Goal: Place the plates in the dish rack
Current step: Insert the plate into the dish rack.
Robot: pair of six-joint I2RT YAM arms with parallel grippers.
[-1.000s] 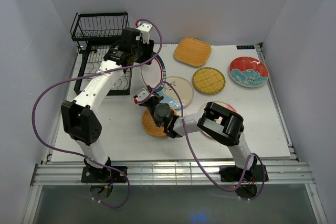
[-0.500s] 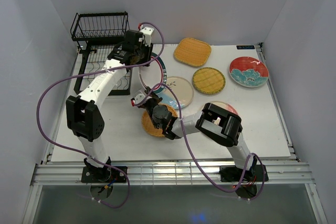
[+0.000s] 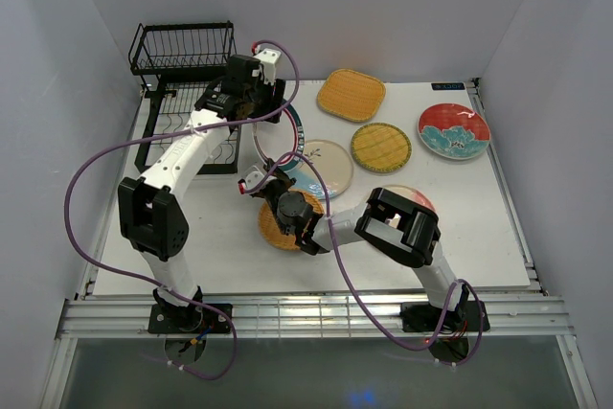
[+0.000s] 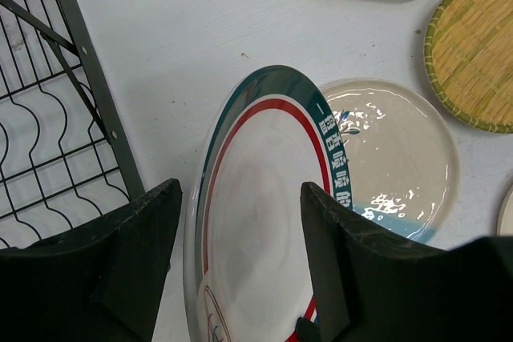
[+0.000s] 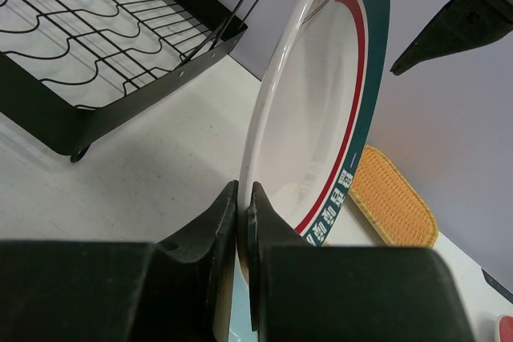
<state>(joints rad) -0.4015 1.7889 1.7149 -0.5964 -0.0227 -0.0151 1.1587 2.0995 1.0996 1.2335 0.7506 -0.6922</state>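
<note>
White table (image 3: pixel 460 237) boxed in on three sides, pale grey back wall (image 3: pixel 402 7), left wall (image 3: pixel 48 93) and right wall (image 3: pixel 575 122) of the same tint, even soft light, metal rails (image 3: pixel 316 313) along the near edge, dark glossy floor (image 3: pixel 335 380) below

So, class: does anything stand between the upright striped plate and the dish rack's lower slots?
Nothing visible does. Only bare table lies between the striped plate and the dish rack. The right gripper pinches the plate's lower rim, and the left gripper straddles its top with open fingers.
</note>
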